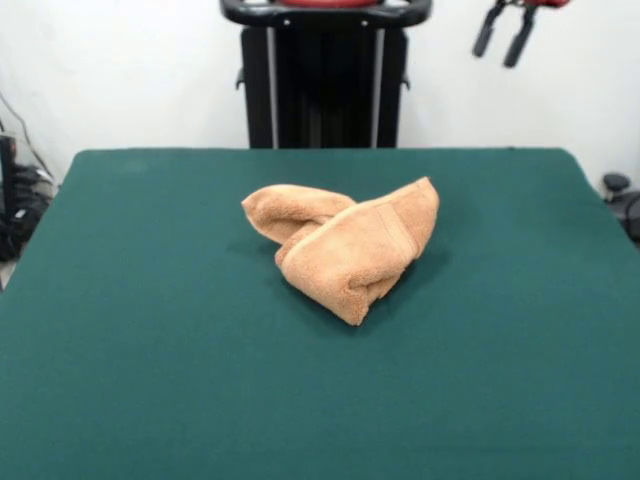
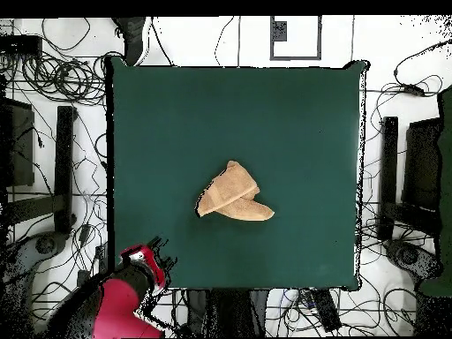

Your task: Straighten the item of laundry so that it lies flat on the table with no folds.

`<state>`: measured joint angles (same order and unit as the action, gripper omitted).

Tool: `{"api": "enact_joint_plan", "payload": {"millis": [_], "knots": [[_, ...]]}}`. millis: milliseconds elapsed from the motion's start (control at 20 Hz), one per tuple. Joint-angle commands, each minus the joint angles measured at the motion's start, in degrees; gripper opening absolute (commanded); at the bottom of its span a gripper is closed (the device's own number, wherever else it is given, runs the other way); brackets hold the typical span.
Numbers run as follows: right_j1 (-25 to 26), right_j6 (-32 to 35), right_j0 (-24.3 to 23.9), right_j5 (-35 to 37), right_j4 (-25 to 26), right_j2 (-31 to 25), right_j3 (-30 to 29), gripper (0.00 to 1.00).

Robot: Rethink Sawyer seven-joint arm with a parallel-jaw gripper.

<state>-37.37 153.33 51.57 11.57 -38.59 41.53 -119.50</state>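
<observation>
Crumpled towel (image 1: pixel 345 245) mid-table, gripper (image 1: pixel 504 35) in motion off to the side.
Towel folded over itself in a lumpy wedge near the centre of the green table (image 1: pixel 150 380), woven band showing on top layer. Gripper hangs high, over the table's far right corner, jaws spread, holding nothing, well apart from towel (image 2: pixel 233 194).

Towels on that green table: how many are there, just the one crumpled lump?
1. The towel lies bunched and folded over itself near the middle of the table. The overhead view shows the same single towel; nothing suggests another underneath, though folds hide part.
</observation>
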Motion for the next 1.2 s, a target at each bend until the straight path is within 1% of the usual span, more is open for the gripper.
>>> {"api": "enact_joint_plan", "payload": {"millis": [50, 200, 350, 450, 650, 950, 1200], "knots": [[4.7, 14.5, 1.2, -2.1, -2.4, 1.3, -0.6, 1.00], [3.7, 12.9, -1.6, -4.6, -1.5, -1.9, -1.9, 1.00], [3.2, 11.6, -5.4, -10.7, 0.4, -5.9, -3.4, 1.00], [3.1, 11.5, -7.3, -13.7, 1.6, -7.7, -4.2, 1.00], [2.6, 11.8, -10.1, -17.6, 2.8, -10.7, -5.4, 1.00], [3.3, 12.4, -11.4, -20.0, 2.2, -12.7, -6.1, 1.00], [5.0, 13.0, -10.2, -20.8, -0.3, -12.9, -5.9, 1.00]]}}
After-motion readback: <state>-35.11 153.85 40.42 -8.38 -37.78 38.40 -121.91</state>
